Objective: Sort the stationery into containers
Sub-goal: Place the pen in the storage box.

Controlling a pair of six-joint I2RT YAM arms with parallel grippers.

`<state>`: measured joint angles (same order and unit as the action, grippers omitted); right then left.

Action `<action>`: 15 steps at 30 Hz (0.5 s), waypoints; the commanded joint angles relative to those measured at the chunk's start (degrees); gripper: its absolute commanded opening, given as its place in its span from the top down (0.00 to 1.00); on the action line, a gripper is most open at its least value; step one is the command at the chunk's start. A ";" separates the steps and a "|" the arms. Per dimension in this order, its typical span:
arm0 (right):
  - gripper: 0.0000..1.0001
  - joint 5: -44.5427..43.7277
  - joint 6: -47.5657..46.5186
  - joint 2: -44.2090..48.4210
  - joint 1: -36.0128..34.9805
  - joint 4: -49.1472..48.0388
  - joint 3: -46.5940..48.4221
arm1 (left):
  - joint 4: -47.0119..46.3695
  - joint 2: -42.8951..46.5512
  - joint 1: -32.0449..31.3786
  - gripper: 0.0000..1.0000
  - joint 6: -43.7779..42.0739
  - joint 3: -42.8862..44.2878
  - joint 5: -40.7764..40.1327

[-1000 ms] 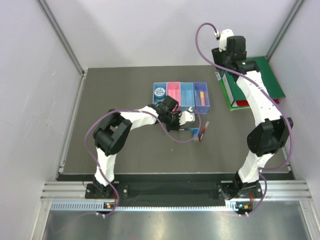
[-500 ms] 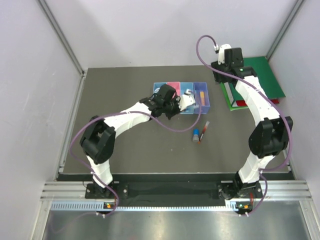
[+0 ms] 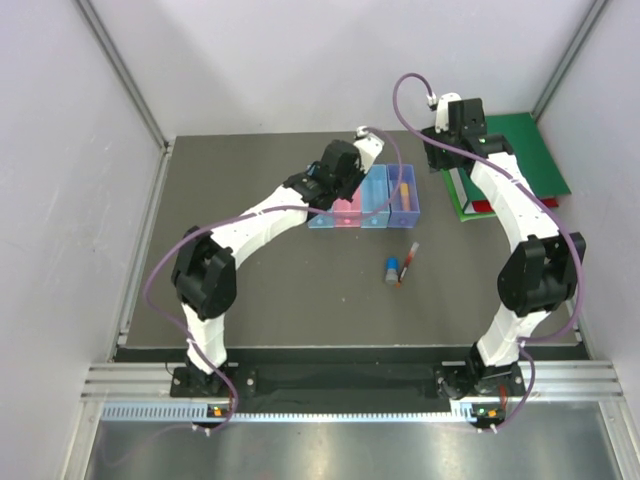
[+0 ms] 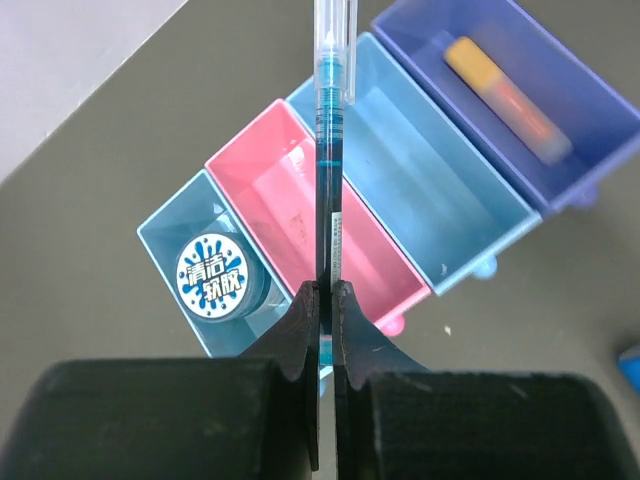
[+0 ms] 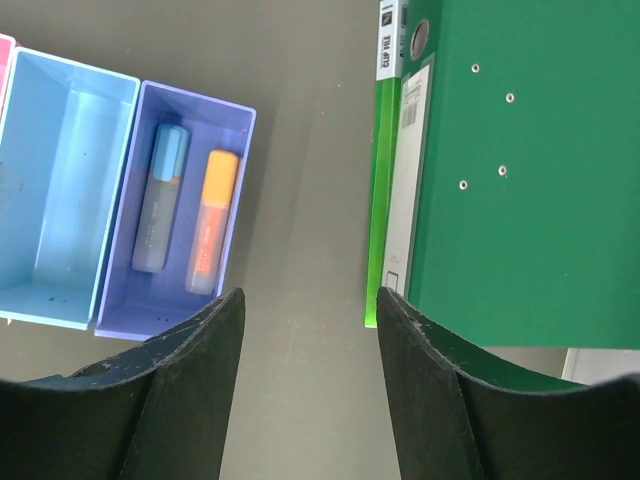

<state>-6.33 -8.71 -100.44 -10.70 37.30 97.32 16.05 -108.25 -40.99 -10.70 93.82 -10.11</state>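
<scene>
The left hand [image 4: 322,300] is pinching a thin blue-inked pen [image 4: 326,150], held in the air above the pink bin [image 4: 285,215] (the round blue disc [image 4: 211,275] lies in the blue bin [image 4: 175,215] next to it). The right hand [image 5: 310,300] hangs spread over the bare surface [image 5: 310,150] between the purple bin [image 5: 130,305], which holds an orange highlighter [image 5: 210,220] and a light-blue marker [image 5: 160,210], and the green binder [image 5: 500,200]

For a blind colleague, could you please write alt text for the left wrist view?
The left gripper, shut on a thin clear pen with blue ink, points it across a row of four bins. The blue bin holds a round disc, the purple bin an orange highlighter; the pink bin and the light-blue bin sit between them.
</scene>
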 commanded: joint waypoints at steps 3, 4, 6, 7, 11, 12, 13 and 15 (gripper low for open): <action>0.44 -0.53 0.27 3.33 0.42 -1.44 2.96 | 7.13 -6.53 0.56 1.00 16.83 9.61 -7.63; 0.44 -0.70 0.10 3.32 0.42 -1.61 3.05 | 8.19 -7.50 0.74 1.00 18.16 10.67 -8.25; 0.45 -0.97 0.01 3.41 0.50 -1.70 3.32 | 10.39 -9.87 1.00 1.00 20.88 12.79 -8.26; 0.44 -0.97 -0.17 3.41 0.50 -1.96 3.32 | 10.49 -10.31 1.18 1.00 21.68 12.70 -8.35; 0.45 -1.14 -0.25 3.68 0.50 -1.97 3.05 | 10.66 -12.07 1.79 1.00 24.23 12.44 -9.75; 0.45 -1.14 -0.34 3.76 0.50 -2.05 2.88 | 10.75 -12.42 1.79 1.00 24.67 12.53 -10.28; 0.45 -1.23 -0.43 3.94 0.50 -1.97 2.70 | 11.10 -13.30 1.88 1.00 24.85 12.61 -10.72; 0.45 -1.23 -0.43 4.03 0.68 -2.14 2.53 | 11.45 -13.83 2.23 1.00 26.07 12.53 -12.30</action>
<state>-6.66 -8.95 -100.12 -10.70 36.86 97.65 26.33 -121.47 -39.44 10.98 104.47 -18.59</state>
